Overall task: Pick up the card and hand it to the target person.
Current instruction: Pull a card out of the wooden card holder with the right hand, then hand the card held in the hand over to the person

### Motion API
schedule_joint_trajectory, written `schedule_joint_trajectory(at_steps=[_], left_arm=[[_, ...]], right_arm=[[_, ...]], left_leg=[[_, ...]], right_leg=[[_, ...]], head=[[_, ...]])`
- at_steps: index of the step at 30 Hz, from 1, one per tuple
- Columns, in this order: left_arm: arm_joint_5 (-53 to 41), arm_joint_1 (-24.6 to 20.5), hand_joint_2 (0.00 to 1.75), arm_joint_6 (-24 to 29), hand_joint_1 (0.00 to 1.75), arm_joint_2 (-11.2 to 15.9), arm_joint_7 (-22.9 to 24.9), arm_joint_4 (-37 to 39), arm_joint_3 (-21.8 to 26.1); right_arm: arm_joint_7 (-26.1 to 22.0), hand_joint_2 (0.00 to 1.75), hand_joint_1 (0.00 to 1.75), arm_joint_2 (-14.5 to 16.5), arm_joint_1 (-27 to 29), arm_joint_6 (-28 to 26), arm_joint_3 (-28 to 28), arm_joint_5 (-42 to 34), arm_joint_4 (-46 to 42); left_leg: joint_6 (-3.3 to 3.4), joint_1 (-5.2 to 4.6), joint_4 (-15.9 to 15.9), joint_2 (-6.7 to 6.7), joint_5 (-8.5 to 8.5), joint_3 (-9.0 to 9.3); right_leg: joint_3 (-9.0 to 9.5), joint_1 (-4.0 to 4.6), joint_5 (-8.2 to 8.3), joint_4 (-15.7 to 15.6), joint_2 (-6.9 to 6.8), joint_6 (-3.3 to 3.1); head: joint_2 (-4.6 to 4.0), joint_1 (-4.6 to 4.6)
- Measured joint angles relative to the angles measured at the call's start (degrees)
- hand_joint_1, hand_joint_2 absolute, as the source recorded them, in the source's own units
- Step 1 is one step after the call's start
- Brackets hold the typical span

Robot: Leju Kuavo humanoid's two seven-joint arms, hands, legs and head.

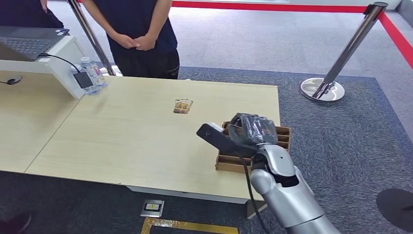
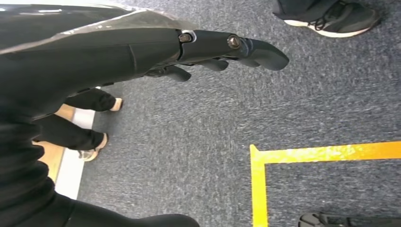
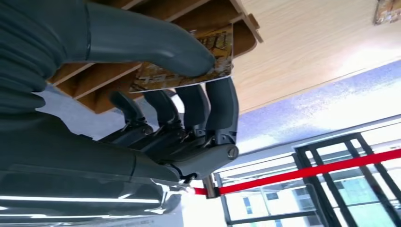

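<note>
My right hand (image 1: 251, 130) hovers over a slotted cardboard box (image 1: 283, 137) at the table's right edge. In the right wrist view this hand (image 3: 189, 118) pinches a brown printed card (image 3: 215, 59) between thumb and fingers, just clear of the box's slots (image 3: 94, 78). A second card (image 1: 183, 106) lies flat on the table further ahead, also seen as a card corner (image 3: 388, 10). A person (image 1: 139, 34) stands at the table's far side with hands clasped. My left hand (image 2: 213, 49) hangs over the carpet, fingers stretched out, holding nothing.
The light wooden table (image 1: 122, 141) carries a water bottle (image 1: 93, 73) and a raised white shelf with a laptop (image 1: 29, 41) at the far left. A chrome stanchion (image 1: 336, 73) with red tape stands to the right. Yellow floor tape (image 2: 257, 189) and shoes (image 2: 331, 19) lie below.
</note>
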Motion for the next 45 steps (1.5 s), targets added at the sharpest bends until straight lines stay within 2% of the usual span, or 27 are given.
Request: schedule_joint_trajectory(at_steps=[8, 14, 20, 25, 40, 43, 44, 45], left_arm=[[0.1, 0.0, 1.75, 0.0, 0.00, 0.0, -0.6, 0.0, 0.1], [-0.5, 0.0, 1.75, 0.0, 0.00, 0.0, -0.7, 0.0, 0.1], [-1.0, -0.1, 1.75, -0.3, 0.00, 0.0, -0.7, 0.0, 0.0], [-1.0, -0.1, 1.75, -0.7, 0.00, 0.0, -0.7, 0.0, 0.0], [-0.6, -0.5, 1.75, -0.8, 0.00, 0.1, -0.2, 0.0, 0.0], [-0.5, -0.6, 1.75, -0.8, 0.00, 0.1, -0.2, 0.0, 0.0], [-0.5, -0.6, 1.75, -0.8, 0.00, 0.1, -0.2, 0.0, 0.0], [-0.4, -0.6, 1.75, -0.7, 0.00, 0.1, -0.3, 0.0, 0.0]], right_arm=[[-2.0, 1.75, 1.38, -2.1, -3.1, 1.7, 1.8, -6.0, -3.1], [-2.4, 1.75, 1.41, -2.0, -7.6, 2.7, 3.0, -9.3, -2.7], [0.9, 1.75, 1.40, 0.8, -15.8, 0.4, 3.5, -7.9, 4.2], [1.7, 1.75, 1.39, 3.6, -21.4, -1.4, 3.5, -6.8, 11.3], [0.0, 1.75, 1.32, 9.0, -29.4, -4.3, 3.5, -6.0, 28.1], [-0.3, 1.75, 1.19, 9.7, -29.8, -5.2, 3.5, -5.4, 30.5], [-0.3, 1.75, 0.97, 9.9, -29.9, -5.4, 3.5, -5.2, 31.1], [-0.3, 1.75, 0.68, 10.0, -29.9, -5.6, 3.5, -4.9, 31.6]], left_leg=[[0.00, 0.00, 0.0, 0.00, 0.00, -0.01], [0.00, 0.00, 0.0, 0.00, 0.02, -0.03], [0.00, 0.01, 0.0, 0.01, 0.11, -0.08], [-0.03, 0.02, 0.0, 0.01, 0.14, -0.10], [-0.02, 0.03, 0.0, 0.00, 0.17, -0.17], [-0.02, 0.03, 0.0, 0.00, 0.17, -0.17], [-0.02, 0.03, 0.0, 0.00, 0.17, -0.17], [-0.02, 0.03, 0.0, 0.00, 0.17, -0.18]], right_leg=[[-0.01, 0.00, 0.01, 0.0, 0.00, -0.01], [-0.02, 0.00, 0.02, 0.0, 0.00, -0.02], [-0.08, 0.01, 0.07, 0.0, 0.00, -0.04], [-0.10, 0.02, 0.10, 0.0, 0.00, -0.02], [-0.16, 0.03, 0.13, 0.0, 0.00, -0.03], [-0.17, 0.03, 0.13, 0.0, 0.00, -0.03], [-0.17, 0.03, 0.13, 0.0, 0.00, -0.03], [-0.18, 0.03, 0.13, 0.0, 0.00, -0.03]], head=[[0.00, -0.01], [0.00, -0.01], [0.00, 0.00], [0.00, -0.01], [0.00, -0.01], [0.00, -0.01], [0.00, -0.01], [0.00, -0.01]])
